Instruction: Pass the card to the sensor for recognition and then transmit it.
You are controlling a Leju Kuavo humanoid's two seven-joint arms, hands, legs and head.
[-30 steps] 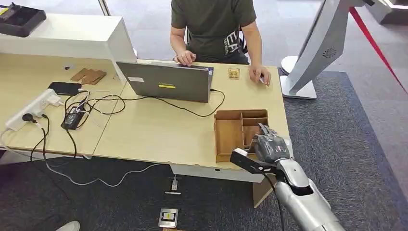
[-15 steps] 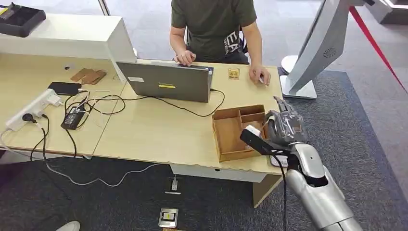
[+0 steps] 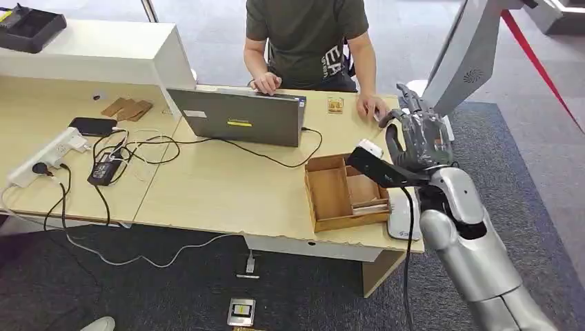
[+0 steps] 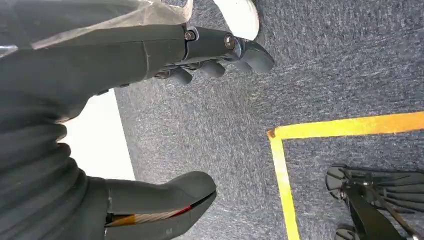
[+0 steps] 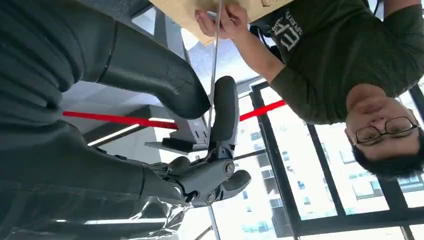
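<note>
Right hand (image 5: pixel 212 107) pinches what looks like the edge-on card (image 5: pixel 215 55).

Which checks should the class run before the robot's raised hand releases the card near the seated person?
1. Is the card held by the right hand? Ok: its thin edge sits between thumb and finger.
2. Is the person's hand at the card's far end? Not ok: it still rests on the desk.
3. Sensor reading done? Cannot tell.
4. Is the left hand free? Ok: it hangs over carpet, holding nothing.
5. Is the wooden tray out of the way? Ok: it lies on the desk beneath the raised arm.
</note>
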